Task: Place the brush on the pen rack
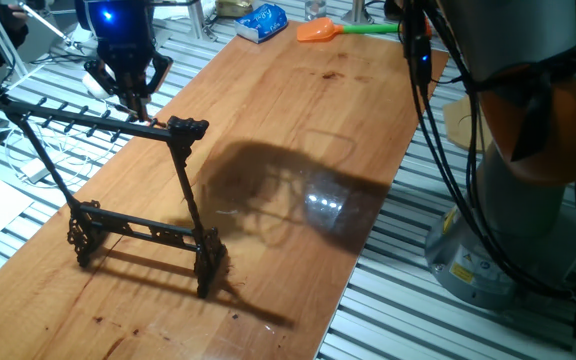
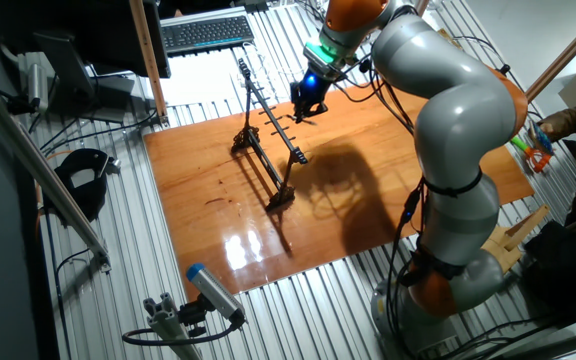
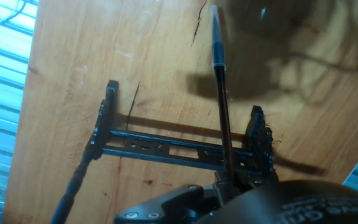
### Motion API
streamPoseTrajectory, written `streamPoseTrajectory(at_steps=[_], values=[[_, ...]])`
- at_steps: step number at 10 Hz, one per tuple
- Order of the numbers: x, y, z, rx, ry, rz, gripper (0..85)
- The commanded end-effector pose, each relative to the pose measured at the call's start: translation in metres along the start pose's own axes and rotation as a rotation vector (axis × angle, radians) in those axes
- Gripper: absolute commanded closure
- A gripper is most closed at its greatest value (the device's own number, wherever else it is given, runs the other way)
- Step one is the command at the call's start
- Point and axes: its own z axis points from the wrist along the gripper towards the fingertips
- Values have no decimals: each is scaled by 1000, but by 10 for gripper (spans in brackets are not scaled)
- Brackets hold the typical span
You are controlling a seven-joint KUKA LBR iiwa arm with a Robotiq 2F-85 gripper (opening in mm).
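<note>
Black pen rack stands on the wooden table, top bar beside the gripper. Gripper looks pinched on the brush; in the hand view the shaft runs straight out ahead of the fingers, long axis crossing the rack's lower rail roughly at right angles. Whether the brush touches the bar yet: cannot tell. Judgement: next move depends on the shaft coming down across the pegs near the bar's end, beside the hand. Orange scoop lies well apart.
</note>
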Motion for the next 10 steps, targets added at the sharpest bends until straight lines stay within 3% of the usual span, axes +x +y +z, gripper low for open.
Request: streamPoseTrajectory(at_steps=[1, 10], values=[[1, -1, 2, -4, -2, 3, 850], [8, -4, 7, -22, -16, 27, 850]])
